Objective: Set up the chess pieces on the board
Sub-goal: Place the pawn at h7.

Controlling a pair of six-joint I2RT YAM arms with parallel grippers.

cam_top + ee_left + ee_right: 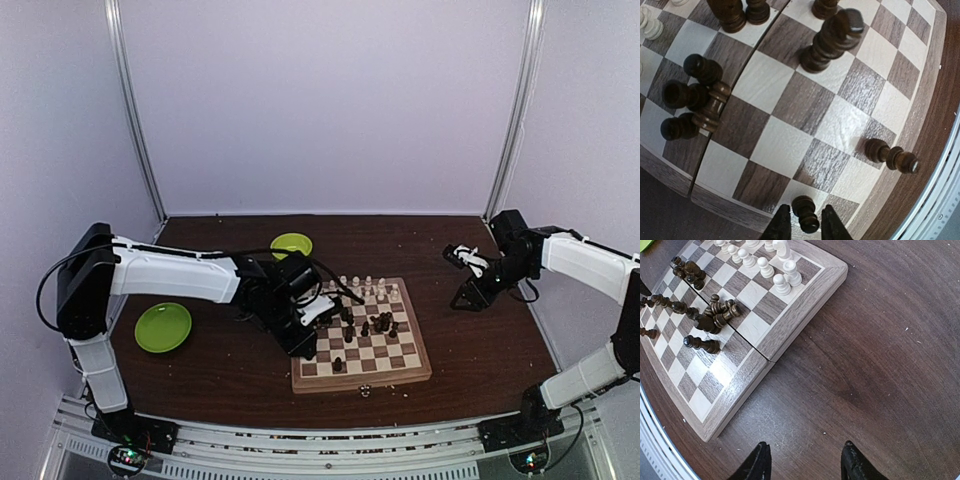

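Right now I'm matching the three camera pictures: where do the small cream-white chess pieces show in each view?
Top external: small cream-white chess pieces just right of centre, at the far edge of the checkered wooden chessboard.
Left wrist: white pieces in the top left corner, partly cut off.
Right wrist: white pieces along the top edge, left of centre.
Shared landmark: that chessboard's pale rim.

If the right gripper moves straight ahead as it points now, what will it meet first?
Probably the bare table, beside the board; the right gripper is open and empty. Depth is unclear.
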